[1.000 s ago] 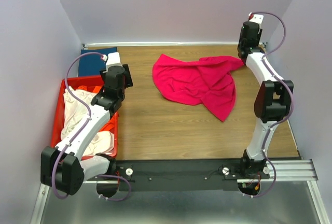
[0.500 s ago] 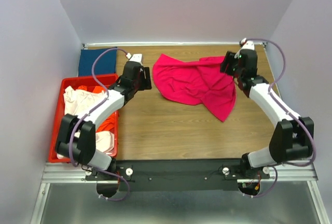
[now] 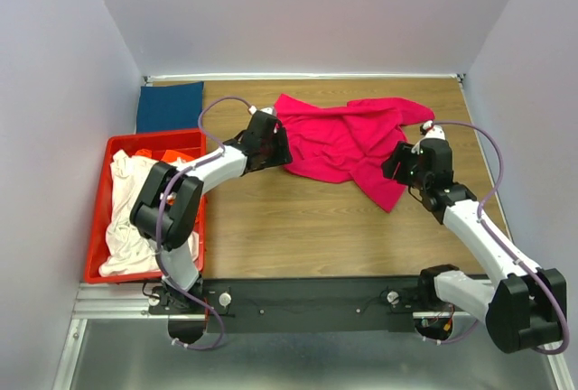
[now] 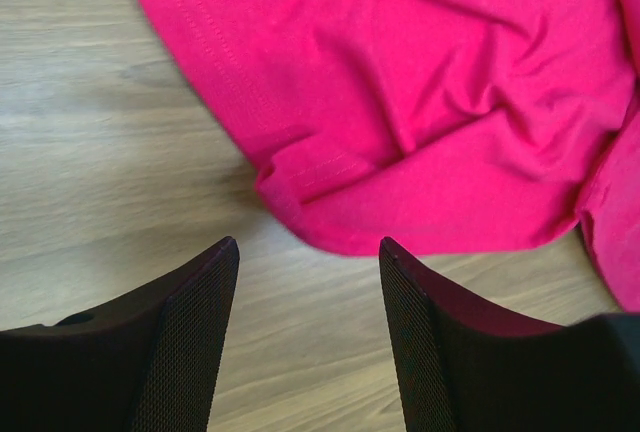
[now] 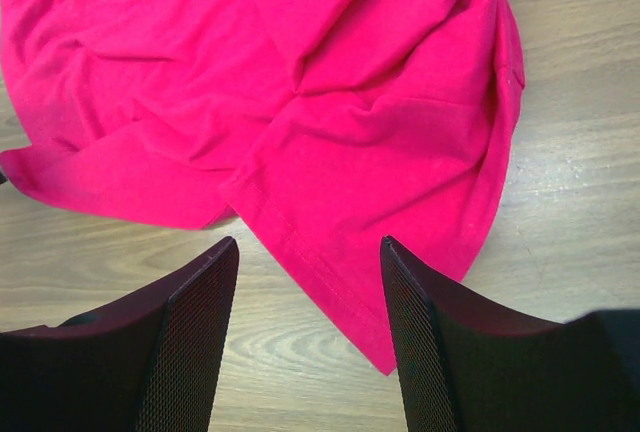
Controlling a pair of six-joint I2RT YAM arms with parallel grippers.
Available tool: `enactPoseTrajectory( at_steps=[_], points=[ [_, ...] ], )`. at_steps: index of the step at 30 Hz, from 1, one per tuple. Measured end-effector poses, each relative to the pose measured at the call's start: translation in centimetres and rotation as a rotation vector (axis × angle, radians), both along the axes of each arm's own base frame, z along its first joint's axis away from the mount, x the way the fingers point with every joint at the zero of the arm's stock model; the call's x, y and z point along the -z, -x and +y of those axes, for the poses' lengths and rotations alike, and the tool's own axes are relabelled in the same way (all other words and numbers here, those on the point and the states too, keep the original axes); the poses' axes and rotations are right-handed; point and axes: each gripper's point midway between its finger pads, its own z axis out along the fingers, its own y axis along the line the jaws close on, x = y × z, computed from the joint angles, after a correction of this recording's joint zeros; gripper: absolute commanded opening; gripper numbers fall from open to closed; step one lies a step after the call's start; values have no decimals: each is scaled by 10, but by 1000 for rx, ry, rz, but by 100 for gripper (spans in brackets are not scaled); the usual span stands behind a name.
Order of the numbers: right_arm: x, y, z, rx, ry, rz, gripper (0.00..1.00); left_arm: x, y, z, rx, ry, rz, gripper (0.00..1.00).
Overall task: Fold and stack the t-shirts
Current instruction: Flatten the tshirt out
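Hovering my left end effector (image 4: 307, 244), spread, beside the magenta t-shirt (image 3: 343, 137), my right end effector (image 5: 308, 242), also spread, over its lower corner

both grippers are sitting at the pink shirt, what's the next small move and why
Probably lower both grippers onto the cloth and pinch. The left gripper and right gripper are both open, each with an edge of the crumpled pink t-shirt lying at its fingertips. Neither holds anything yet, and the shirt lies bunched on the table, so it likely needs gripping and spreading before any fold.
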Motion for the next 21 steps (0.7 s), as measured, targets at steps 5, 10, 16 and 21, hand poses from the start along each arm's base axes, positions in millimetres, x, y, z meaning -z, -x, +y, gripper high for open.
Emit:
enactPoseTrajectory(
  at_steps=[5, 10, 16, 21],
  points=[
    [0, 2, 0, -2, -2, 0, 66, 10, -11, -13, -32, 15, 28, 59],
    [-1, 4, 0, -2, -3, -7, 66, 20, -15, -8, -95, -7, 43, 59],
    [-3, 6, -1, -2, -5, -17, 67, 21, -18, -2, -156, -16, 43, 59],
    [-2, 7, -1, -2, -4, -16, 67, 26, -18, -1, -171, -20, 51, 54]
  ],
)
